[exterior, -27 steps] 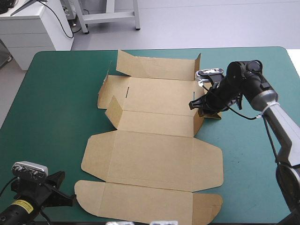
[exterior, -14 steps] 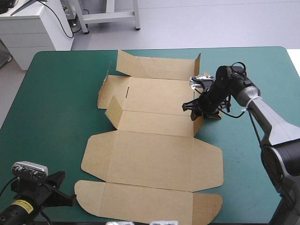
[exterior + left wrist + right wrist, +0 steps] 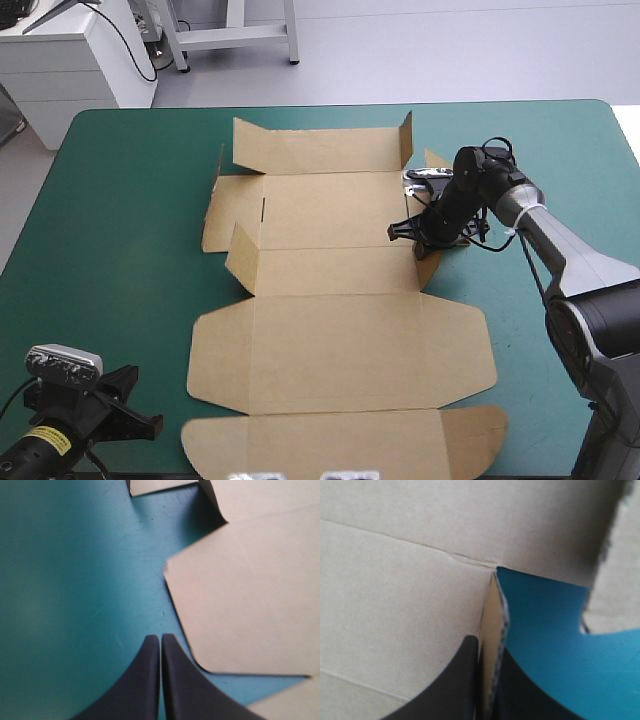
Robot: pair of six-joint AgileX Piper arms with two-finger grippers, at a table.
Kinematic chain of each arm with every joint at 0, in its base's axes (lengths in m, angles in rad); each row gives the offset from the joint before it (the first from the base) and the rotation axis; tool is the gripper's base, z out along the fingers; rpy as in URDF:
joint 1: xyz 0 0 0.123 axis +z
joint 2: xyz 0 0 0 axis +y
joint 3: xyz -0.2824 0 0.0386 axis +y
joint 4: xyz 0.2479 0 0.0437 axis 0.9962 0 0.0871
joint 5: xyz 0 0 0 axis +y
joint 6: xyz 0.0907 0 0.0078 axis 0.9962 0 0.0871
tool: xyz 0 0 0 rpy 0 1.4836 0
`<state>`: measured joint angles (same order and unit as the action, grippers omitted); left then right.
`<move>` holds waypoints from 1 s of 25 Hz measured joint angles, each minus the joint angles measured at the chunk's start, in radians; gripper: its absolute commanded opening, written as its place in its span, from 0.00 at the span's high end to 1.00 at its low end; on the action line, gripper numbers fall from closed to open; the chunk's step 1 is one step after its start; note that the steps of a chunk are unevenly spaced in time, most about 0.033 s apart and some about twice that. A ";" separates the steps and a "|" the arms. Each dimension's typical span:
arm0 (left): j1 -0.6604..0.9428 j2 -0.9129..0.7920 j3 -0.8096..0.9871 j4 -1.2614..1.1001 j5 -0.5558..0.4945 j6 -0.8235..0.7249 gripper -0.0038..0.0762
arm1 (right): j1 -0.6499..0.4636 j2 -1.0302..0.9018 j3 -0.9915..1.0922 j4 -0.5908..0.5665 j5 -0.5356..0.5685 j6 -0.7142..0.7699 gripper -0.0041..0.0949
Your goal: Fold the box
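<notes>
One side flap (image 3: 492, 610) is now pinched in my right claw (image 3: 418, 238), and the box (image 3: 340, 335), mid-table, has swivelled slightly, readying that wall to rise; my left claw (image 3: 161, 641) rests clenched, empty.

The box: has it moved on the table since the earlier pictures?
Yes. The box slid toward the table's near edge; the teal-green strip beyond its far wall is wider. The right gripper is shut on it.

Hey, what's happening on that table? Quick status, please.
Right claw shut on the box, pinching its right flap. Left claw shut, over bare teal-green cover. Box mostly flat, far wall raised. Nothing in the way.
</notes>
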<state>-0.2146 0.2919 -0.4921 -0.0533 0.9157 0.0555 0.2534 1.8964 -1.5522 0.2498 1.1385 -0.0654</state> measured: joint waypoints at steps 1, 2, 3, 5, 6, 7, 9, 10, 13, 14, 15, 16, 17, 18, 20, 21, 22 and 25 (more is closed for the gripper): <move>0.000 0.000 0.000 0.000 0.000 0.000 0.96 | 0.002 0.000 0.000 -0.016 0.000 -0.002 0.97; 0.000 0.000 0.000 0.000 0.000 0.000 0.96 | 0.007 0.000 -0.001 -0.041 0.000 -0.013 0.97; 0.000 0.000 0.000 0.000 0.000 0.000 0.96 | 0.009 0.000 -0.004 -0.051 0.000 -0.025 0.97; 0.000 0.000 0.000 0.000 0.000 0.000 0.96 | 0.013 0.001 -0.026 -0.059 0.012 -0.083 0.97; 0.000 0.000 0.000 0.000 0.000 0.000 0.96 | 0.014 0.003 -0.052 -0.068 0.015 -0.137 0.97; 0.000 0.000 0.000 0.000 0.000 0.000 0.96 | 0.016 0.005 -0.070 -0.074 0.015 -0.168 0.97; 0.000 0.000 0.000 0.000 0.000 0.000 0.96 | 0.020 0.005 -0.128 -0.078 0.008 -0.258 0.97; 0.000 0.000 0.000 0.000 0.000 0.000 0.96 | 0.021 0.005 -0.150 -0.078 0.006 -0.291 0.97; 0.000 0.000 0.000 0.000 0.000 0.000 0.96 | 0.021 0.005 -0.201 -0.078 0.003 -0.392 0.97; 0.000 0.000 0.000 0.000 0.000 0.000 0.96 | 0.021 0.005 -0.213 -0.080 0.003 -0.431 0.97; 0.000 0.000 0.000 0.000 0.000 0.000 0.96 | 0.021 0.005 -0.220 -0.081 0.003 -0.463 0.97; 0.000 0.000 0.000 0.000 0.000 0.000 0.96 | 0.021 0.005 -0.224 -0.083 0.001 -0.503 0.97; 0.000 0.000 0.000 0.000 0.000 0.000 0.96 | 0.021 0.005 -0.224 -0.083 0.001 -0.548 0.97; 0.000 0.000 0.000 0.000 0.000 0.000 0.96 | 0.021 0.008 -0.226 -0.083 0.002 -0.606 0.97; 0.000 0.000 0.000 0.000 0.000 0.000 0.96 | 0.022 0.017 -0.229 -0.080 0.008 -0.670 0.97; 0.000 0.000 0.000 0.000 0.000 0.000 0.96 | 0.025 0.024 -0.230 -0.077 0.012 -0.716 0.98; 0.000 0.000 0.000 0.000 0.000 0.000 0.96 | 0.030 0.032 -0.230 -0.076 0.014 -0.748 0.98; 0.000 0.000 0.000 0.000 0.000 0.000 0.96 | 0.064 0.057 -0.231 -0.066 0.011 -0.840 0.98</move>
<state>-0.2146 0.2919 -0.4921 -0.0533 0.9157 0.0555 0.3172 1.9534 -1.7833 0.1837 1.1495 -0.9050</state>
